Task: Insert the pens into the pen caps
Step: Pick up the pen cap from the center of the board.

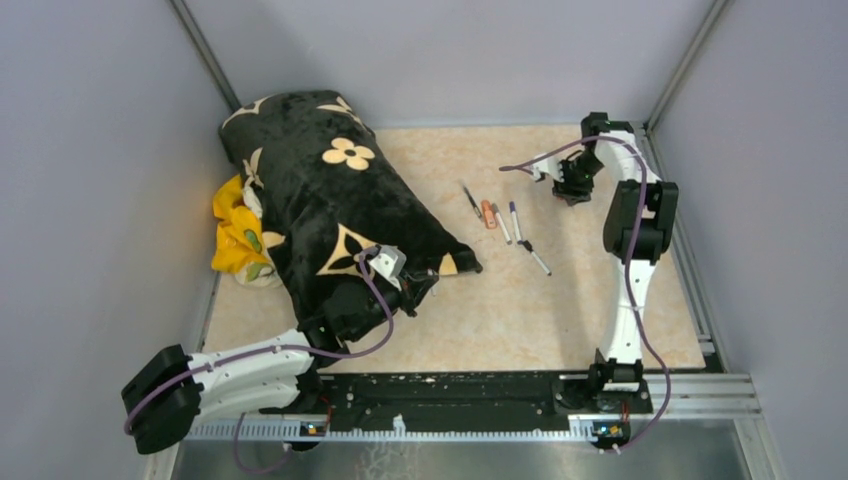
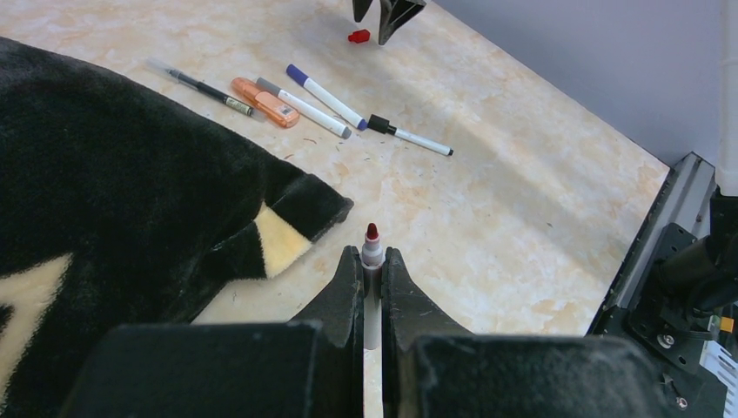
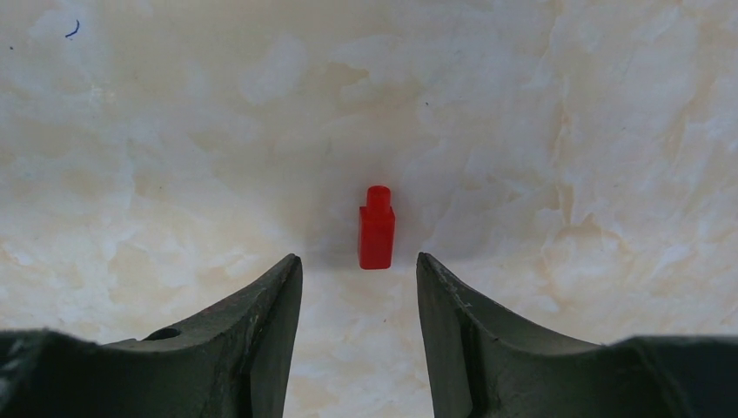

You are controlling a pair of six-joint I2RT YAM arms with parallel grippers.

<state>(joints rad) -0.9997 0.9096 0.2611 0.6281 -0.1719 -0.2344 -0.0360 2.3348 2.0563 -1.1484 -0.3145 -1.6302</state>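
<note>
Pale lilac-grey walls close the space on three sides, with slim metal posts in the back corners. The table has a beige, marble-patterned top, smooth, with a few small pen marks. A black plush blanket with cream flowers lies heaped at the left, a yellow cloth touching its far-left side. A silver rail runs along the near edge — the light is soft and even, shadows faint
</note>
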